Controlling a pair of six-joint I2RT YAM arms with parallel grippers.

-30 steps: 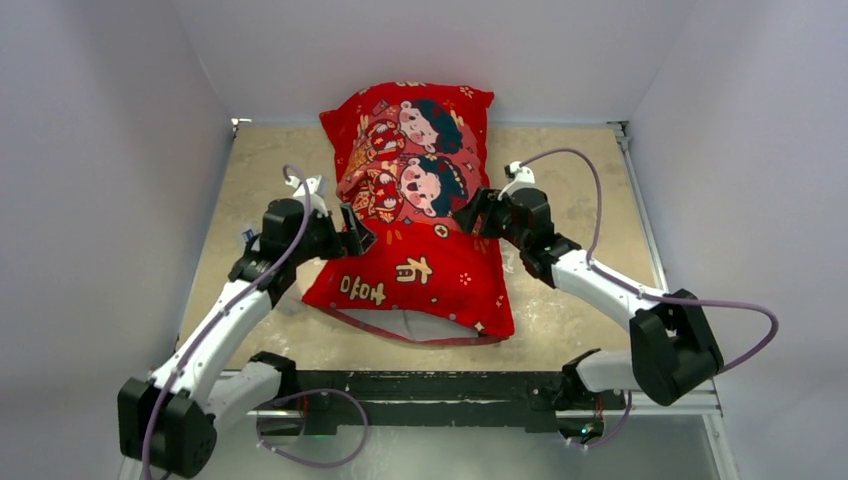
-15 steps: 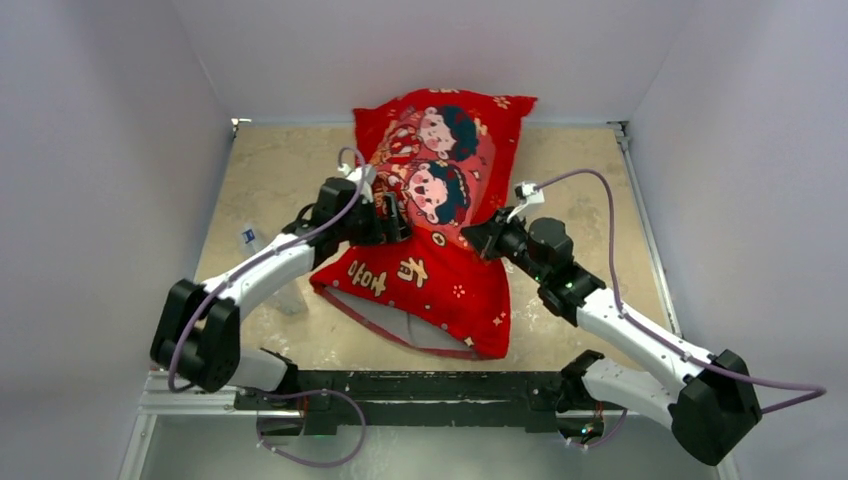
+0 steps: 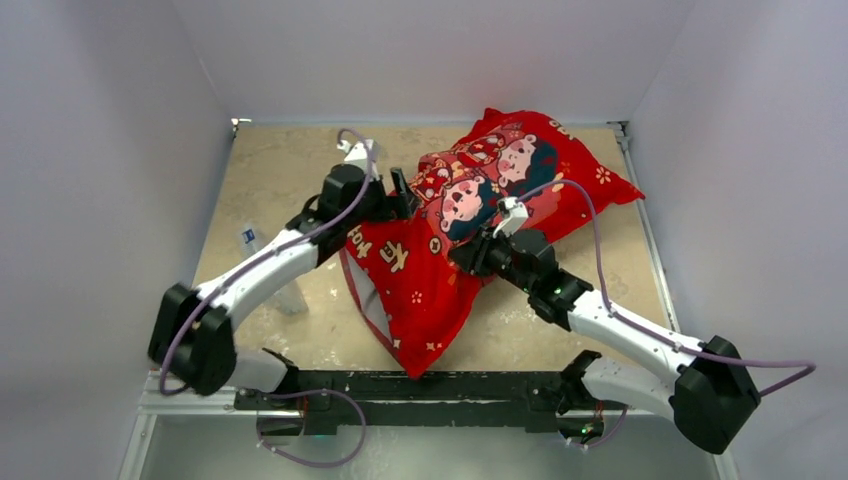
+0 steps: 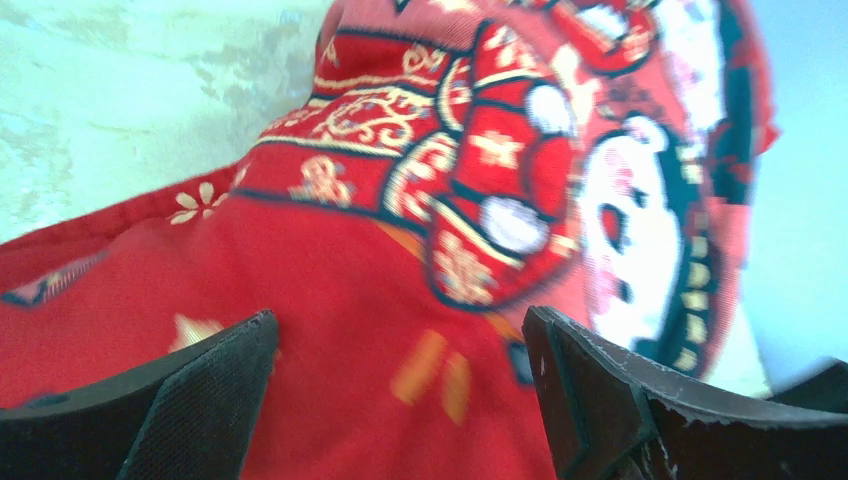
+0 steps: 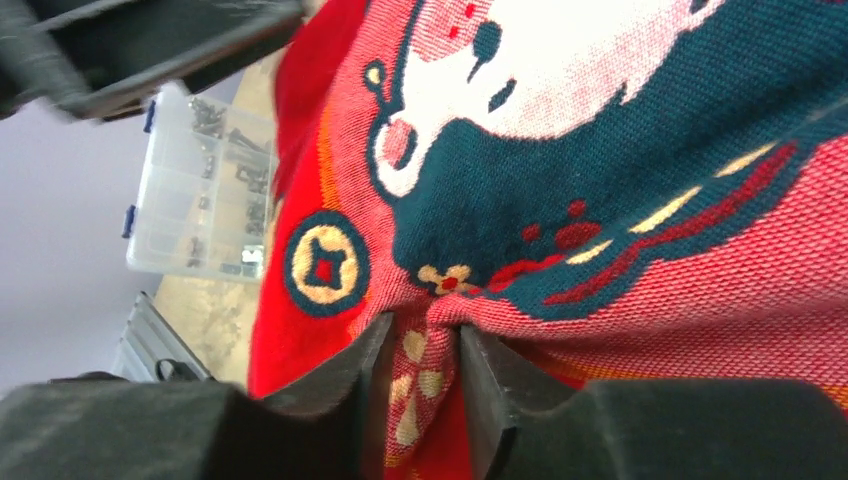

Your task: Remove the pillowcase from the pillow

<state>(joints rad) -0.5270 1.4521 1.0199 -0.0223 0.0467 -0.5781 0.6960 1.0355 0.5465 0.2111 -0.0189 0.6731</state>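
Pillowcase (image 3: 420,290) sprawls diagonally across the table (image 3: 270,170) in the top view. The pale pillow (image 3: 372,300) peeks out at its open mouth, with left pincer (image 3: 398,195) near it and right pincer (image 3: 465,257) farther off. Left wrist: jaws spread wide over red cloth, gripping nothing. Right wrist: fingers (image 5: 350,380) pinch a fold tight. Stripping looks barely begun. Next, I'd say, the left needs a bite near the opening.

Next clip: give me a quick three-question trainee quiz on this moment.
1. True or false: the right jaws are pinching a fold of the pillowcase.
2. The left jaws are: A) shut on the pillowcase, B) open, C) out of view.
3. What lies on the table to the left of the pillowcase?
Key: 1 true. 2 B. 3 a clear plastic box.
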